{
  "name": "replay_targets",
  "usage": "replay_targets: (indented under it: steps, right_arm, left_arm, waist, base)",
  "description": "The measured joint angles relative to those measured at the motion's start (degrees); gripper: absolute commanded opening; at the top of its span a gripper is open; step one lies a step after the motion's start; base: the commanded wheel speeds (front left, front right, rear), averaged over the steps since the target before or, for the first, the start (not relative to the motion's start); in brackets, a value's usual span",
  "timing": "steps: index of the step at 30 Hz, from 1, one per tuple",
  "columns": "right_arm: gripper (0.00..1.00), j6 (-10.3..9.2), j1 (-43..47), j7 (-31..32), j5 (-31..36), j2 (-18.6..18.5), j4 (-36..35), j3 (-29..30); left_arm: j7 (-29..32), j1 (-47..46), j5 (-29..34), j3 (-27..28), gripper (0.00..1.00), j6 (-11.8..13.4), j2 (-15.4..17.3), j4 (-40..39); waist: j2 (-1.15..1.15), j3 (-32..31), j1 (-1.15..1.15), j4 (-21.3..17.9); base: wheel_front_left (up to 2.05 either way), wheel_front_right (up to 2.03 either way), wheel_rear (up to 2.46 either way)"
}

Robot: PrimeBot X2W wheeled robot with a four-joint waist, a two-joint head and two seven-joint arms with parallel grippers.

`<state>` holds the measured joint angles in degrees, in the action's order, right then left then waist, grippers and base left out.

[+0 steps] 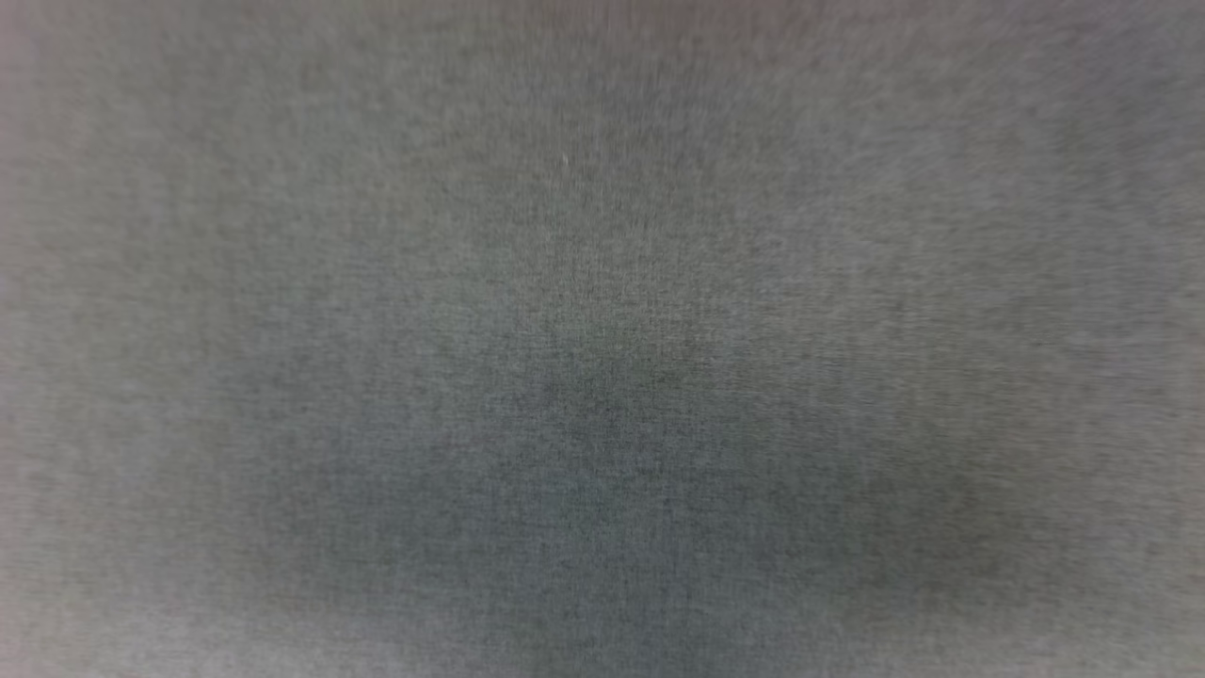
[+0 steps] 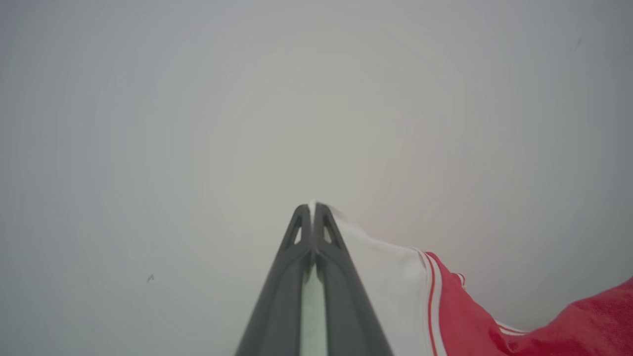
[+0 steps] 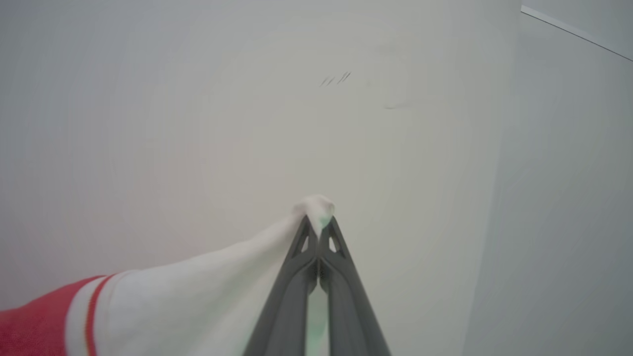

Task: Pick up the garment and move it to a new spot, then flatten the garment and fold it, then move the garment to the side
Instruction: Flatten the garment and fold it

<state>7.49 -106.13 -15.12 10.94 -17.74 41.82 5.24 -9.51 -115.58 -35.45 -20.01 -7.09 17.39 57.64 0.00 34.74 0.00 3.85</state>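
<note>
The garment (image 2: 470, 316) is a red jersey with white sleeves and red-white striped trim. In the left wrist view my left gripper (image 2: 311, 210) is shut on the edge of a white sleeve, and the cloth trails off to the lower right. In the right wrist view my right gripper (image 3: 319, 222) is shut on the other white sleeve, a small tuft of the garment (image 3: 198, 296) poking past the tips, and the cloth runs to the lower left. Most of the jersey is out of view.
A pale grey-white surface (image 2: 247, 123) lies beyond both grippers. In the right wrist view that surface's edge (image 3: 504, 173) runs down the right side, with a few dark scuff marks (image 3: 336, 78) near the top. The head view is a blurred grey fabric-like texture (image 1: 602, 339).
</note>
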Motion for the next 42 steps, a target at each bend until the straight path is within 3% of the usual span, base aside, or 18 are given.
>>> replay_targets:
  steps: [7, 17, 22, 28, 36, 42]
  right_arm:
    - [0.00, 0.00, 1.77, 0.01, 3.31, 1.29, -3.57, 1.03]
    - [0.00, 0.01, 8.67, 0.02, 1.04, 2.81, 4.21, -2.27]
    - [0.00, 0.03, 9.57, 0.02, -1.13, 1.83, 5.66, -3.46]
    - [0.00, 0.03, 12.59, 0.01, -6.64, -0.55, 6.58, -7.67]
    - [0.00, 0.03, 28.54, 0.02, -21.43, -6.04, 5.99, -19.40]
    - [0.00, 0.04, 44.64, 2.60, -34.76, -10.98, -1.86, -27.03]
  left_arm:
    - [-4.00, 1.27, -3.36, -1.57, 0.00, -0.30, -0.35, 0.10]
    - [-5.15, 10.03, -7.57, -5.52, 0.00, -0.31, -1.26, 3.72]
    - [-4.78, 12.30, -10.36, -6.94, 0.00, -0.31, -2.22, 4.99]
    - [-0.91, 17.50, -15.21, -10.89, 0.00, -0.31, -2.15, 0.78]
    - [2.46, 32.60, -20.29, -19.57, 0.00, -0.44, 0.98, -6.73]
    - [2.89, 45.89, -22.76, -24.96, 0.00, -0.45, 5.24, -12.39]
  waist:
    - [0.00, 8.57, 0.00, 1.17]
    - [0.00, 13.88, 0.00, 4.49]
    - [0.00, 11.45, 0.00, 5.47]
    - [0.00, 7.31, 0.00, 6.18]
    - [0.00, -0.54, 0.00, 6.89]
    - [0.00, -7.75, 0.00, 7.22]
  base:
    - [0.00, 0.00, 0.00]
    - [0.00, 0.00, 0.00]
    - [0.00, 0.00, 0.00]
    - [0.00, 0.00, 0.00]
    - [0.00, 0.00, 0.00]
    - [0.00, 0.00, 0.00]
